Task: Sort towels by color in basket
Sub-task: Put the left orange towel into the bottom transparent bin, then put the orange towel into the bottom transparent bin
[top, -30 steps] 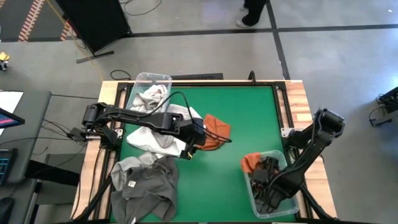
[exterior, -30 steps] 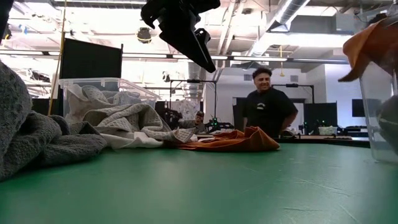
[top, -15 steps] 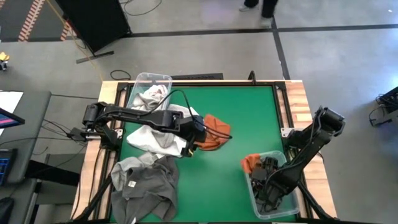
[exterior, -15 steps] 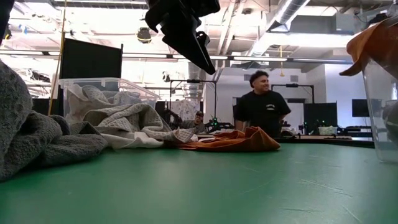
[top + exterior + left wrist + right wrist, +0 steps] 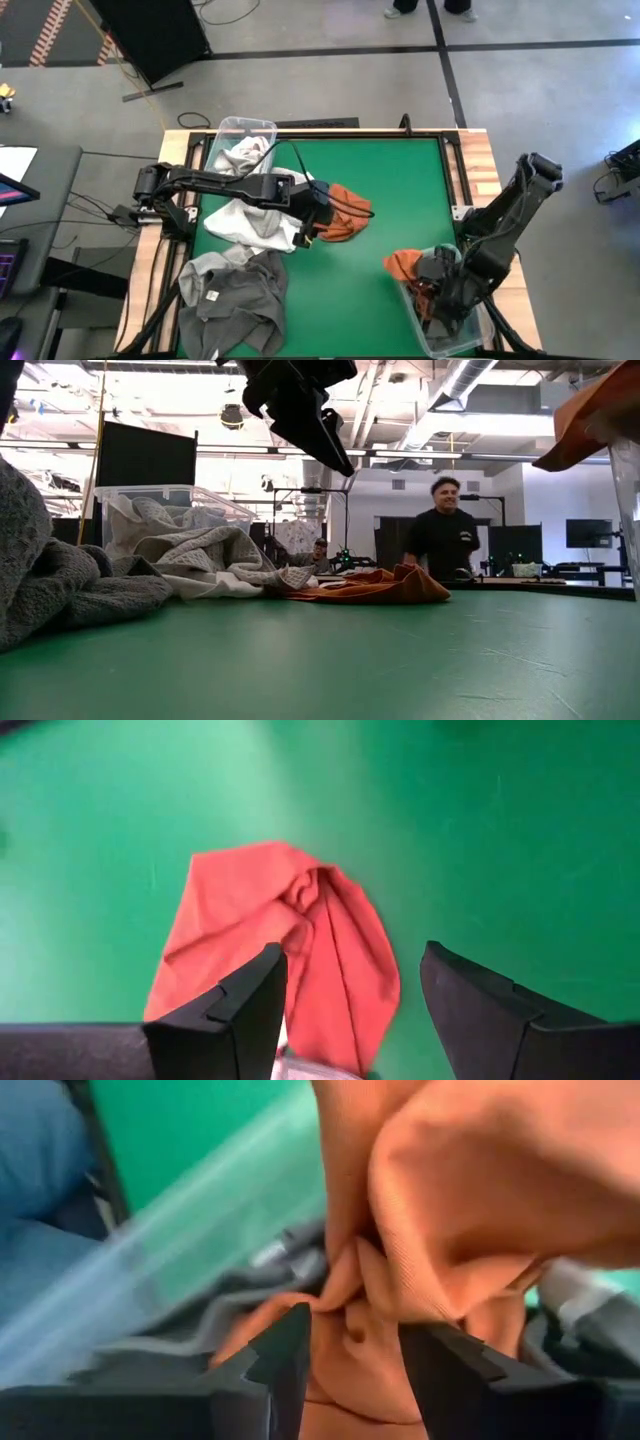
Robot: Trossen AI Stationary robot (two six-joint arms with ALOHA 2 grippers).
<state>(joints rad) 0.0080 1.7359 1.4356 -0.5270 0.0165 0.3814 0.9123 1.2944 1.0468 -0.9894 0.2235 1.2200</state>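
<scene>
A rust orange towel (image 5: 345,212) lies crumpled on the green mat at mid-table. My left gripper (image 5: 312,231) hovers open above its near left edge, and the towel (image 5: 290,935) shows between and beyond its fingers, untouched. At the near right stands a clear bin (image 5: 438,345) with grey cloth (image 5: 190,1345) inside. My right gripper (image 5: 437,292) is over it, shut on a second orange towel (image 5: 403,263), whose free end (image 5: 590,410) hangs over the bin's left rim. My right gripper pinches a bunched fold (image 5: 350,1285) of the orange towel between its two fingers, several layers gathered together. The fingers come from above, pointing steeply down into the bin. The towel rises out of the hold and drapes over the bin's rim (image 5: 400,280).
A second clear bin (image 5: 240,130) at the far left holds white and pale grey towels that spill onto a pale pile (image 5: 250,222). A dark grey towel (image 5: 235,295) lies at the near left. A person (image 5: 445,535) stands beyond the far edge. The mat's middle is bare.
My right gripper has risen over the near right bin, still shut on the orange towel, and has drawn the cloth up with it. The towel's hanging end now sits higher, and the bin's wall has shifted a little toward the table's right edge.
</scene>
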